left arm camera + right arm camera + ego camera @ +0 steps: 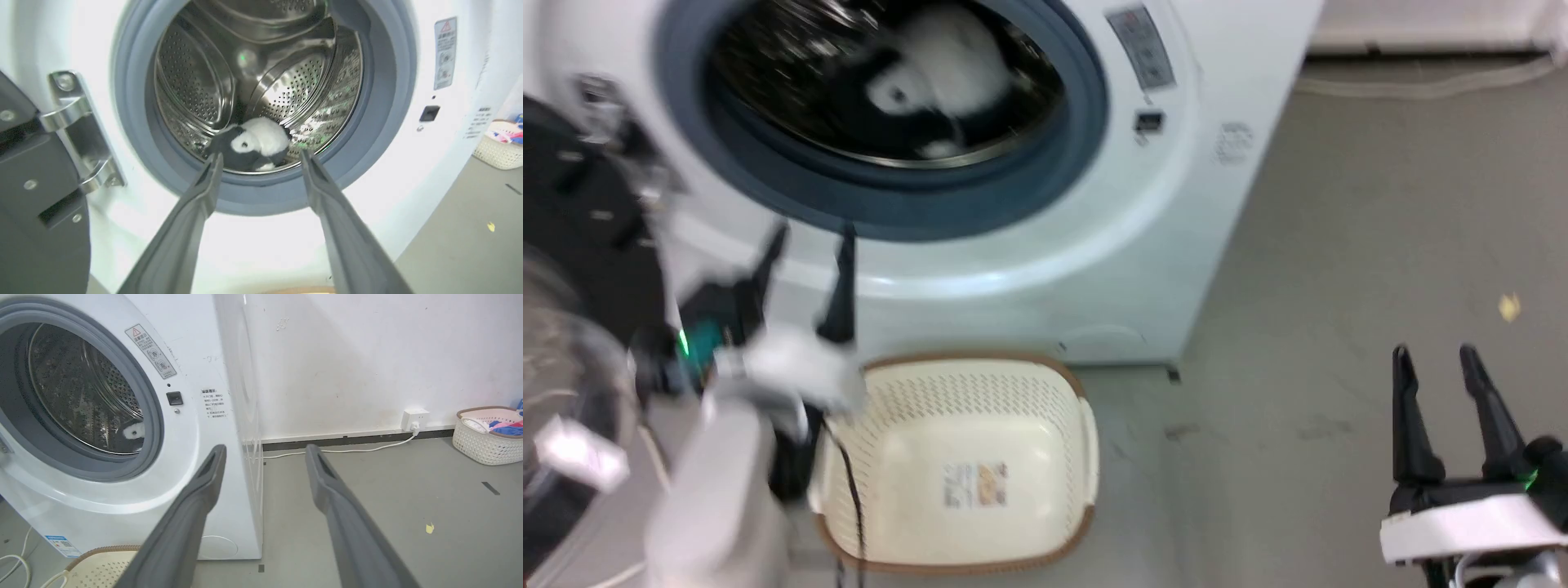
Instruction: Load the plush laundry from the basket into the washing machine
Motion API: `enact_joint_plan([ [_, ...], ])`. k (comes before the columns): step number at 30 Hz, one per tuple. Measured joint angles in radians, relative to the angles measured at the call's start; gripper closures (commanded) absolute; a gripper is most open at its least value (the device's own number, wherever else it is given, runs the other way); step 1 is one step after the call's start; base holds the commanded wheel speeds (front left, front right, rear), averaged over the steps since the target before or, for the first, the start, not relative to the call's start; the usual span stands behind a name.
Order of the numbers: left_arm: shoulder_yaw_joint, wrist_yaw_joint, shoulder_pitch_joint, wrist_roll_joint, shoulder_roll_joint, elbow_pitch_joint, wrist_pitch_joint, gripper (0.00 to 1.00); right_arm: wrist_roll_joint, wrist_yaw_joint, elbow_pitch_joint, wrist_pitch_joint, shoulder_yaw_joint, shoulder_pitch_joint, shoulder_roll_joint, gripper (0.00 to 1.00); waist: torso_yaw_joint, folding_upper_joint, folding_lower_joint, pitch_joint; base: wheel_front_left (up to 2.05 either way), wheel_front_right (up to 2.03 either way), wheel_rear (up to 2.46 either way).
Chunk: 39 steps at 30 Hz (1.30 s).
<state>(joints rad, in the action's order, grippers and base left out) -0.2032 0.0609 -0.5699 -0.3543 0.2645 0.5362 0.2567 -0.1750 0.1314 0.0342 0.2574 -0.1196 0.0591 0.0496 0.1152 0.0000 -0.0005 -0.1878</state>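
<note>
Door (580, 204), far left, swung open on its hinge. Left claw (814, 235), fingers spread and grasping nothing, raised before the lower door seal (882, 208) of the washing machine (1192, 163). Plush laundry (255, 143) lies at the bottom of the drum (192, 81), behind the seal. Basket (1054, 408) stands on the floor (1339, 245) at the machine's foot, its bottom label exposed. Right claw (1435, 357), likewise spread, well apart from the machine.

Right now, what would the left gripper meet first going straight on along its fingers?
Probably the plush laundry in the washing machine; the left gripper aims just over the grey door seal, but depth is unclear.
</note>
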Motion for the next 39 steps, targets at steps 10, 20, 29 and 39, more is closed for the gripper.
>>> enact_joint_plan([
  [10, 0.071, -0.068, 0.427, 0.045, -0.103, -0.324, 0.001, 0.00, 0.019, 0.000, 0.018, 0.000, 0.034, -0.067, 0.000, 0.00, -0.099, 0.0000, 0.0002, 0.139, 0.00, 0.00, 0.00],
  [20, 0.073, -0.102, 0.612, 0.128, -0.165, -0.372, 0.001, 0.00, 0.035, 0.000, 0.043, 0.000, 0.073, -0.102, 0.000, 0.00, -0.128, 0.0000, 0.0005, 0.187, 0.00, 0.00, 0.00],
  [29, 0.084, -0.092, 0.614, 0.154, -0.190, -0.373, 0.001, 0.00, 0.033, 0.000, 0.055, 0.000, 0.078, -0.114, 0.000, 0.00, -0.132, 0.0000, 0.0005, 0.191, 0.00, 0.00, 0.00],
  [39, 0.089, -0.085, 0.613, 0.159, -0.190, -0.374, -0.010, 1.00, 0.035, 0.000, 0.055, -0.008, 0.077, -0.113, 0.000, 1.00, -0.132, 0.0000, 0.0005, 0.190, 0.00, 0.00, 0.00],
])
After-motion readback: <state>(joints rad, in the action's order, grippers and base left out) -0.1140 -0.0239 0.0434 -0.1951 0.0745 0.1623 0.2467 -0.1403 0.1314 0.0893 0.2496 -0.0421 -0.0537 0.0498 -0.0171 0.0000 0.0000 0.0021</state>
